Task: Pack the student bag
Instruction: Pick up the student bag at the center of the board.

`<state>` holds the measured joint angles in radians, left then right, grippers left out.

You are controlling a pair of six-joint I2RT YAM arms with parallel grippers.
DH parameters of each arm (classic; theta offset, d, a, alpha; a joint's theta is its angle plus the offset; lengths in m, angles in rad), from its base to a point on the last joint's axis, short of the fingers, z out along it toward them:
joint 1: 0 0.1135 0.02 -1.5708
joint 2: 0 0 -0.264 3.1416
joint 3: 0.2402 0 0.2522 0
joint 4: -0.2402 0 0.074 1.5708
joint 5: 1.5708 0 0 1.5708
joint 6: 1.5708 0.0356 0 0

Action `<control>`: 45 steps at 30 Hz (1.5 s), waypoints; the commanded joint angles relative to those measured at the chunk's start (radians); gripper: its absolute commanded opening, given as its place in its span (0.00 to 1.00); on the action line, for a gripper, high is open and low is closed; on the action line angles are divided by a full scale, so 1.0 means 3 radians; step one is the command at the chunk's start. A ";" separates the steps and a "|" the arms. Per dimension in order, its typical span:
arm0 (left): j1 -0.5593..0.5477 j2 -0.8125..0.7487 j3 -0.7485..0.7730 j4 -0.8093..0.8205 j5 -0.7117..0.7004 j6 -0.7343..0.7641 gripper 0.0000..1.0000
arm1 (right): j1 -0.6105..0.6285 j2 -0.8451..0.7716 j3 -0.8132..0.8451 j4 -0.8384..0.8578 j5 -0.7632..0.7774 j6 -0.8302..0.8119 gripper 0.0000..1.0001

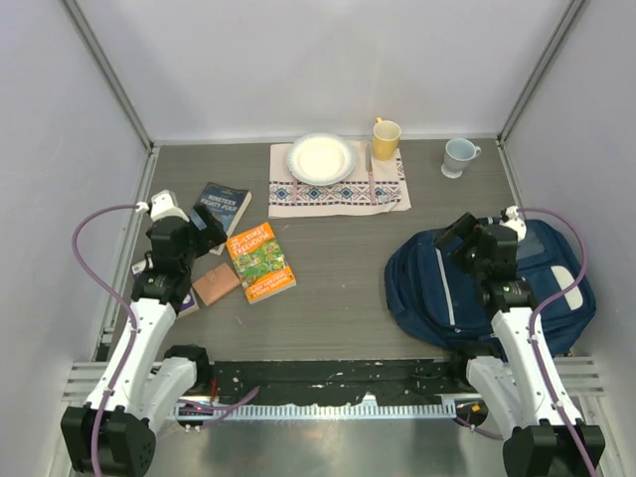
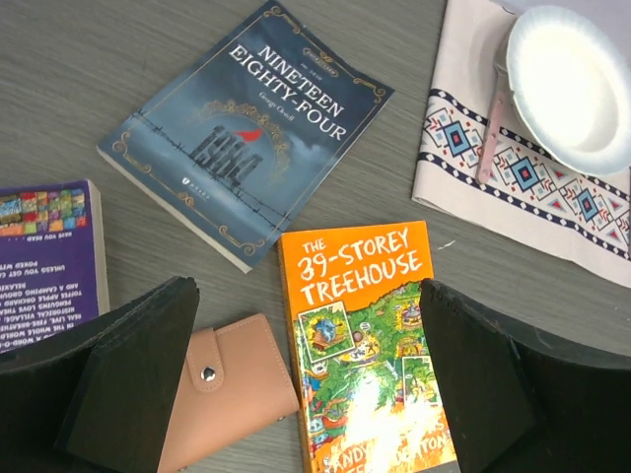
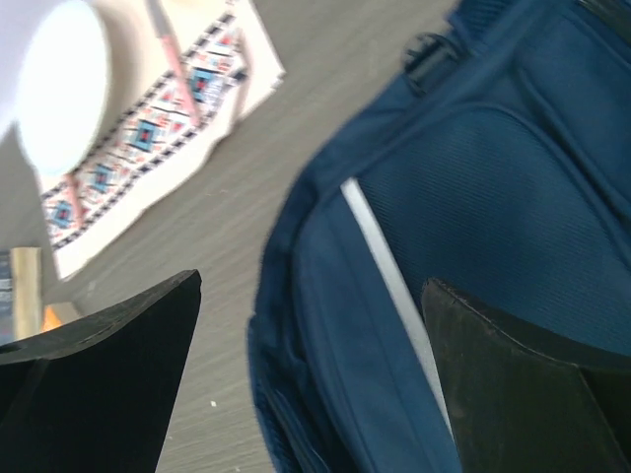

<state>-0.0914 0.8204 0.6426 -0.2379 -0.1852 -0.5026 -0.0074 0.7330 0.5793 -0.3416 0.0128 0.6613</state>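
Note:
The student bag [image 1: 437,288] is navy blue with thin white stripes and lies flat on the right side of the table. My right gripper [image 1: 459,237] hovers open over its upper left part. In the right wrist view the bag [image 3: 473,197] and its left edge fill the space between the fingers of the right gripper [image 3: 311,296], which hold nothing. My left gripper [image 1: 202,231] hangs open on the left side. Below the left gripper [image 2: 306,325] lie an orange book [image 2: 365,345] and a tan wallet [image 2: 232,394]. It touches neither.
A dark blue book [image 2: 246,128] and a purple book [image 2: 44,256] lie beside the orange book [image 1: 260,261]. At the back lies a patterned placemat [image 1: 338,194] with a white plate [image 1: 321,158] and a yellow mug [image 1: 386,139]. A pale blue mug [image 1: 458,156] stands to its right.

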 commanded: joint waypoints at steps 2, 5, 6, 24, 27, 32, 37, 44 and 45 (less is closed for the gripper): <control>0.0008 -0.0014 0.0337 -0.0347 -0.0277 -0.0318 1.00 | -0.0001 -0.0010 0.0237 -0.0788 0.0596 0.0102 1.00; 0.0013 -0.0091 0.0435 -0.0653 -0.0278 -0.0436 1.00 | -0.0001 0.0052 0.0283 -0.1110 0.0826 0.0178 1.00; 0.0013 -0.0131 0.0440 -0.0669 -0.0272 -0.0436 1.00 | -0.0001 0.0047 0.0293 -0.1248 0.0928 0.0189 1.00; 0.0013 0.0267 0.0701 -0.1119 0.0653 0.0198 0.99 | -0.0001 -0.0224 0.0594 -0.2107 0.1935 0.1103 1.00; 0.0013 0.0226 0.0640 -0.1094 0.0653 0.0167 1.00 | -0.0001 -0.0107 0.0763 -0.2496 0.2094 0.1323 1.00; 0.0013 0.0206 0.0624 -0.1033 0.0888 0.0172 1.00 | -0.0001 0.0047 0.0795 -0.2890 0.2182 0.1656 1.00; 0.0013 0.0226 0.0599 -0.1017 0.1041 0.0167 1.00 | -0.0001 0.0195 0.0820 -0.3187 0.2059 0.2049 1.00; 0.0013 0.0308 0.0568 -0.0849 0.1389 0.0162 1.00 | -0.0001 0.0333 0.0596 -0.2990 0.1927 0.2061 0.97; 0.0013 0.0328 0.0553 -0.0798 0.1531 0.0142 1.00 | -0.0006 0.0414 0.0479 -0.2826 0.1815 0.1959 0.95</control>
<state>-0.0910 0.9039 0.8131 -0.5503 0.1497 -0.4637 -0.0078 0.8204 0.7753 -1.2743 0.5884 1.2407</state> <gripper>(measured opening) 0.995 0.975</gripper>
